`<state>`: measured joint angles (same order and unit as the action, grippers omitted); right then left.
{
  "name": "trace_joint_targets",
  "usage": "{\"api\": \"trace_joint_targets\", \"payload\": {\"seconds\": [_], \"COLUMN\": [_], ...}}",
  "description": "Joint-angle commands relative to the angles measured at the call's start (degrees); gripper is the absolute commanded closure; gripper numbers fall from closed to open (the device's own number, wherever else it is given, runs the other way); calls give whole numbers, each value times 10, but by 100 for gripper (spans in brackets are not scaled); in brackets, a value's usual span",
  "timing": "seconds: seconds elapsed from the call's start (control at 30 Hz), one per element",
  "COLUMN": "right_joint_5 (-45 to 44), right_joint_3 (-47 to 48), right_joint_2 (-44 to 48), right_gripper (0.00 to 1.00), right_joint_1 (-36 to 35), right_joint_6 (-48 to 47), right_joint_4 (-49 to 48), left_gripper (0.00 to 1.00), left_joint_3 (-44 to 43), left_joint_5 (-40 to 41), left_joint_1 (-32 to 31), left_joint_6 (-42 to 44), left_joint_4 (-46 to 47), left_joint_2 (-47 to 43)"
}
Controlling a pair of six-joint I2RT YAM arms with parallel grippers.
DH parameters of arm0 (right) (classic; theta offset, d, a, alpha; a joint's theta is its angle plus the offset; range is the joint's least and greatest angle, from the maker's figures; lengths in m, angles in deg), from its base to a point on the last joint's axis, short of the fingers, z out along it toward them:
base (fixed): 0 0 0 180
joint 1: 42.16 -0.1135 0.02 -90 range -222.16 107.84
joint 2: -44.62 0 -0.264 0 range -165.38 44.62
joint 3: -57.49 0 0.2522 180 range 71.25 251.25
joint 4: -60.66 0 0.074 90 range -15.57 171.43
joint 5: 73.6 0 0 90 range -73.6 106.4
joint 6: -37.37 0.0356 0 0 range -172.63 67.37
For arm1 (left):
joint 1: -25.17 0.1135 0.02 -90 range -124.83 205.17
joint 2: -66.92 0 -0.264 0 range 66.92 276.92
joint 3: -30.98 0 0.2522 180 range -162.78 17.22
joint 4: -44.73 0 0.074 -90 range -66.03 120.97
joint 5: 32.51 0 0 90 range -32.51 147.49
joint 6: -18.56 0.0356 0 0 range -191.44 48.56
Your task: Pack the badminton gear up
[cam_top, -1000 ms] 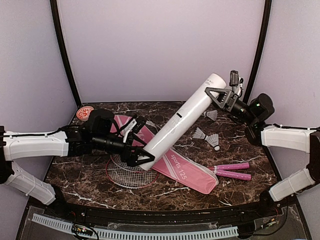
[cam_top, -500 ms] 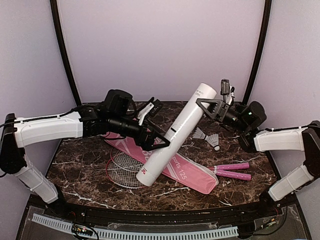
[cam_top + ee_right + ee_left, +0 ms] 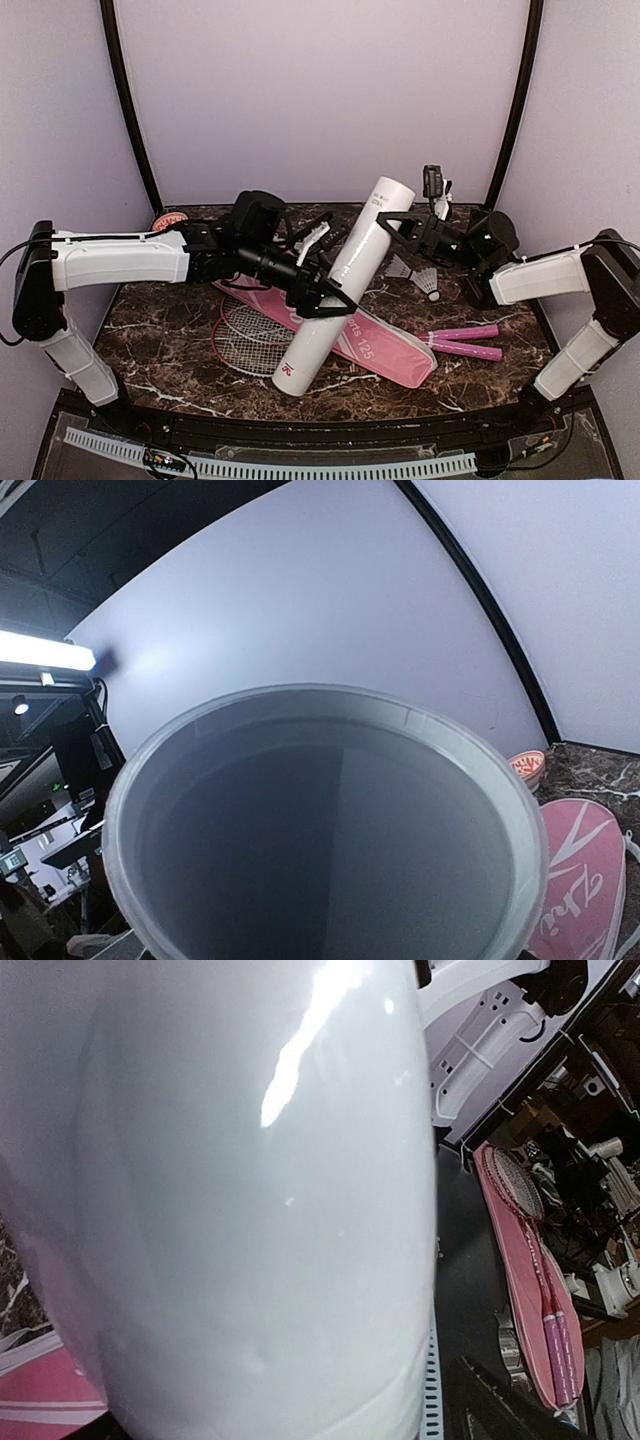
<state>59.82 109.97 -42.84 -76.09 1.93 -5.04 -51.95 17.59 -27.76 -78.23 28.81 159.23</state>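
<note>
The long white tube (image 3: 310, 345) leans mouth-up over the pink racket-shaped bag (image 3: 390, 355) mid-table, with the left gripper (image 3: 333, 292) still open around its middle and its far top grasped by the right gripper (image 3: 388, 226), so filling seems the step in hand, and next one arm probably must let go to fetch the white feather shuttlecocks (image 3: 425, 280) just right.

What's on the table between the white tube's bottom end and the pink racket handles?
The pink bag, lying flat; the top view shows it between white tube and pink handles.

The tube (image 3: 350, 262) bars the way between my left gripper (image 3: 327, 278) and right gripper (image 3: 388, 222); the bag (image 3: 385, 355) lies under the left; above both is open.
</note>
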Motion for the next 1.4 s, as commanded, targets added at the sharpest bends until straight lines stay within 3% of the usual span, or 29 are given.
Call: {"api": "trace_joint_targets", "payload": {"seconds": [0.0, 0.27, 0.47, 0.7, 0.77, 0.83, 1.13, 1.37], "right_joint_5": [13, 4, 7, 7, 6, 5, -52, -73], "right_joint_3": [21, 30, 32, 22, 25, 26, 78, 155], "right_joint_2": [-6, -5, -8, 30, 56, 89, 243, 265], "right_gripper": [42, 43, 42, 13, 2, 0, 1, 11], "right_joint_1": [-8, -8, -8, -6, -5, -1, 10, -9], "right_joint_6": [21, 6, 5, -46, -75, -107, -324, -405], "right_joint_4": [-91, -84, -84, 7, 76, 147, 627, 870], "left_gripper": [11, 14, 40, 50, 50, 50, 50, 50], "left_joint_3": [10, 42, 52, 57, 53, 47, 107, 176], "left_joint_5": [-49, -30, -14, 113, 154, 194, 351, 418], "left_joint_1": [-1, 0, 0, 0, 0, 0, -1, -2], "left_joint_6": [-31, -41, -32, 39, 68, 107, 226, 293], "left_joint_4": [67, 111, 109, 22, -24, -80, -210, -213], "left_joint_2": [16, 18, 17, -33, -55, -71, -163, -223]}}
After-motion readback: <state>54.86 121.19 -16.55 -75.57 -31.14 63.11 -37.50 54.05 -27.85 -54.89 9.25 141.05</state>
